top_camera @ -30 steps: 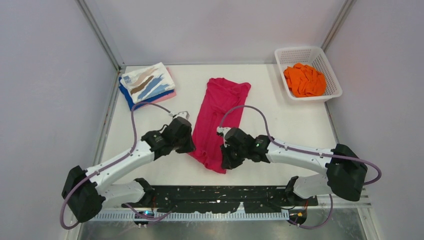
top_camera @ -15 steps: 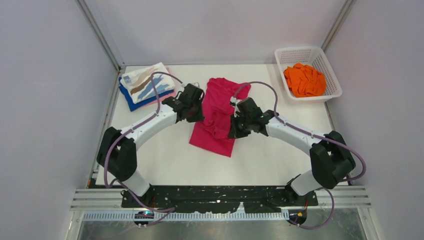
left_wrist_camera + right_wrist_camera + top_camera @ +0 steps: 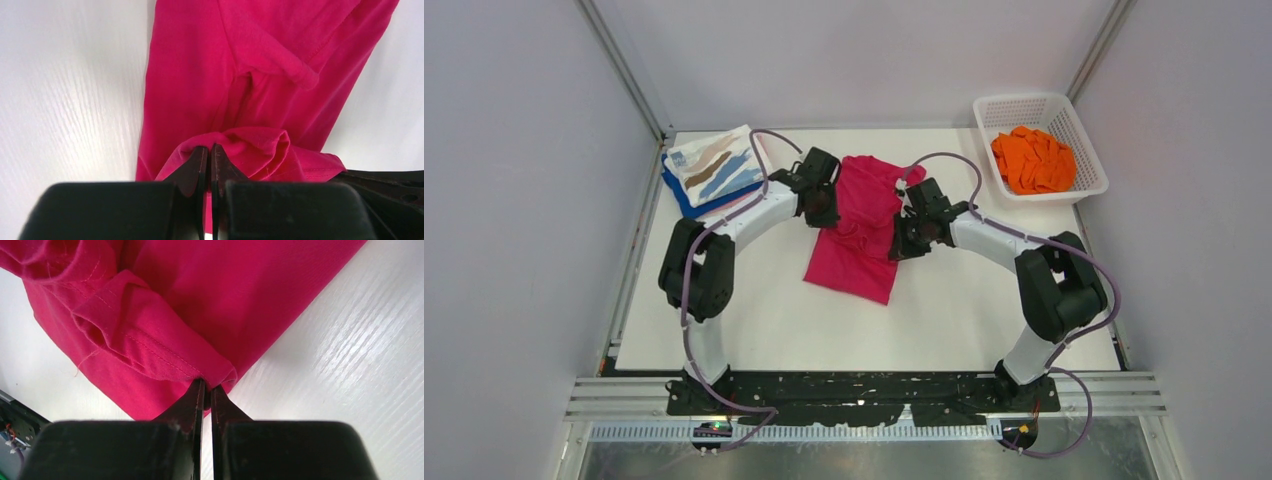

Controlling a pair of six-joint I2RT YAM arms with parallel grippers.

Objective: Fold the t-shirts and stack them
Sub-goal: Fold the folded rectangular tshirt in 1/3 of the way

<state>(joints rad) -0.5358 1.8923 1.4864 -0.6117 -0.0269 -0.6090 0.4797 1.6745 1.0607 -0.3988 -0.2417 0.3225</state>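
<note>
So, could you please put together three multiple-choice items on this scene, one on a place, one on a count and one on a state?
1. Where does the orange t-shirt lie?
A. In the white basket at the far right corner
B. At the far left corner
C. At the near edge, in the centre

2. How many end effectors grip the magenta t-shirt?
A. None
B. One
C. Two

3. In what state is the orange t-shirt?
A. Folded into a neat rectangle
B. Crumpled in a heap
C. Spread out flat

Answers:
1 A: the top view shows it inside the basket's lattice walls.
2 C: the wrist views show the left end effector and the right end effector each shut on a fold of magenta cloth.
3 B: it is an irregular, creased mound with no straight edges.
</note>
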